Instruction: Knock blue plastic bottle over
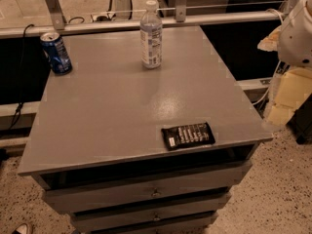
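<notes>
The blue plastic bottle [151,35] is a slim clear bottle with a white cap and a pale blue-white label. It stands upright near the back middle of the grey cabinet top [122,111]. My arm's white body shows at the right edge, off the side of the cabinet. My gripper [285,99] hangs there as a pale shape beside the cabinet's right edge, well to the right of the bottle and apart from it.
A dark blue soda can [56,52] stands upright at the back left corner. A black snack packet [188,135] lies flat near the front right edge. A metal rail [146,22] runs behind the cabinet. Drawers [156,191] sit below the top.
</notes>
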Controlling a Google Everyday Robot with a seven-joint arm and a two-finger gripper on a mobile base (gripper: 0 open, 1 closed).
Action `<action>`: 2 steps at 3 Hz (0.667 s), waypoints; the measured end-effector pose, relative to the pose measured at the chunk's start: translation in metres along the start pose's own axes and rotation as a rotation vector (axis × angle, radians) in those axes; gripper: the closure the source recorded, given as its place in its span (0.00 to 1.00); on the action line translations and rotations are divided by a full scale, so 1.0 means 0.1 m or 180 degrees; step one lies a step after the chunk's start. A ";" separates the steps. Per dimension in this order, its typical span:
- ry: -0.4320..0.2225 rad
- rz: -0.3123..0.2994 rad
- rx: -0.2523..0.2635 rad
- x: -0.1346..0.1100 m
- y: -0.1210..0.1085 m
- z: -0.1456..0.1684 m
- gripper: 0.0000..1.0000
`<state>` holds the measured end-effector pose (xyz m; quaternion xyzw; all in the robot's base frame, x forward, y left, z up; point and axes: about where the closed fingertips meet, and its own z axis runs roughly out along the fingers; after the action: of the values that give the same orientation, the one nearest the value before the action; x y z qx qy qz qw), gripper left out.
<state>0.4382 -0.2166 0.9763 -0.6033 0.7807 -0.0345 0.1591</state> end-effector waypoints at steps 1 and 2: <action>0.0000 0.0000 0.0001 0.00 0.00 0.00 0.00; -0.0251 -0.0133 -0.0029 -0.14 -0.24 0.15 0.00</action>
<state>0.4680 -0.2077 0.9705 -0.6211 0.7612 -0.0104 0.1862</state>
